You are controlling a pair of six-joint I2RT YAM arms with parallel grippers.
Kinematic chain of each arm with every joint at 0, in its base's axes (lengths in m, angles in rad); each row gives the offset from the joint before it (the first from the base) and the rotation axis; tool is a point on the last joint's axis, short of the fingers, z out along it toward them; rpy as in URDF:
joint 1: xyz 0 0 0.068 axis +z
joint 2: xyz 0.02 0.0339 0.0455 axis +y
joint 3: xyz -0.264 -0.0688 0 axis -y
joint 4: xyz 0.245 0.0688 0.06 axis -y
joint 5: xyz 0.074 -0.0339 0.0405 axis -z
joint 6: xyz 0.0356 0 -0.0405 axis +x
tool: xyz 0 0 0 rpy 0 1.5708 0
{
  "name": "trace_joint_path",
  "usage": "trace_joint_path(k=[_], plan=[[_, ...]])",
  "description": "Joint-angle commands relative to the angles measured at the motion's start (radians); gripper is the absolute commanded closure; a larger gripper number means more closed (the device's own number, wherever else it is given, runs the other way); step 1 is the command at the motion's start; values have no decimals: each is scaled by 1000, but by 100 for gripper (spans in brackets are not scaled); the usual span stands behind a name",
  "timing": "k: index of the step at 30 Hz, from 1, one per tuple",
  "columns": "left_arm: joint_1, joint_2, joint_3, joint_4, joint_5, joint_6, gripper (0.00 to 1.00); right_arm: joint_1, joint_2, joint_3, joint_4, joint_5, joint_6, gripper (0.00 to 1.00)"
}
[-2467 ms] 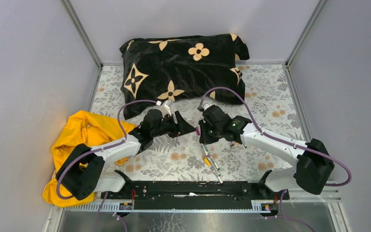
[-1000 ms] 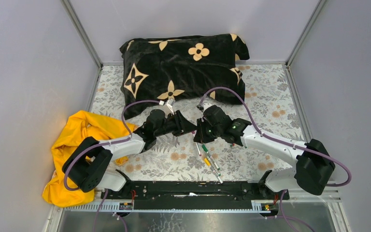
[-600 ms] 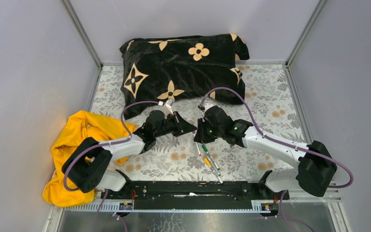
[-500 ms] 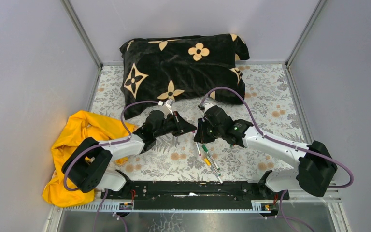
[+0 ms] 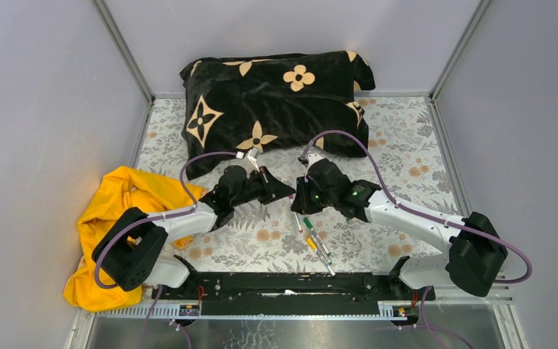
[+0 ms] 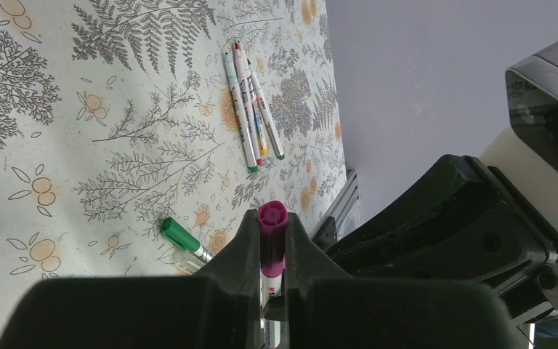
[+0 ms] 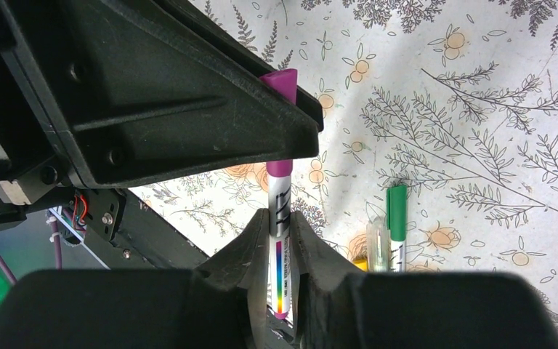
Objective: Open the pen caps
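Note:
A magenta pen is held between both grippers above the floral mat. My left gripper (image 6: 272, 219) is shut on its magenta pen cap (image 6: 272, 236), whose tip also shows past the left fingers (image 7: 189, 109) in the right wrist view. My right gripper (image 7: 280, 222) is shut on the whitish barrel (image 7: 279, 207) just below the cap. In the top view the two grippers (image 5: 289, 193) (image 5: 299, 205) meet at the mat's middle. A green-capped pen (image 7: 397, 211) lies on the mat beneath, next to a yellow cap (image 7: 361, 263). Four more pens (image 6: 251, 109) lie side by side beneath the right arm.
A black pillow with tan flowers (image 5: 276, 102) lies at the back of the mat. A yellow cloth (image 5: 127, 200) is bunched at the left beside the left arm. A black rail (image 5: 290, 283) runs along the near edge. Grey walls close in both sides.
My left jaws have closed on the magenta cap. Both arms have barely shifted, still meeting over the mat's middle.

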Motion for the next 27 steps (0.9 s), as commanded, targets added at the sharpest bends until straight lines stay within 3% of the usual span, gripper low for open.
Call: trace_joint_path(k=[1, 16, 21, 24, 27], plan=[[-8, -19, -6, 54, -2, -18, 100, 6, -7, 1, 51, 13, 10, 79], [-8, -11, -9, 73, 18, -50, 100, 6, 5, 5, 80, 9, 11, 75], [-7, -9, -3, 67, 15, -50, 100, 6, 4, -1, 79, 10, 9, 87], [-8, 0, 12, 38, 2, -47, 100, 6, 2, -8, 77, 10, 11, 100], [-7, 4, 25, -9, -44, -31, 100, 6, -10, -22, 83, 15, 12, 100]])
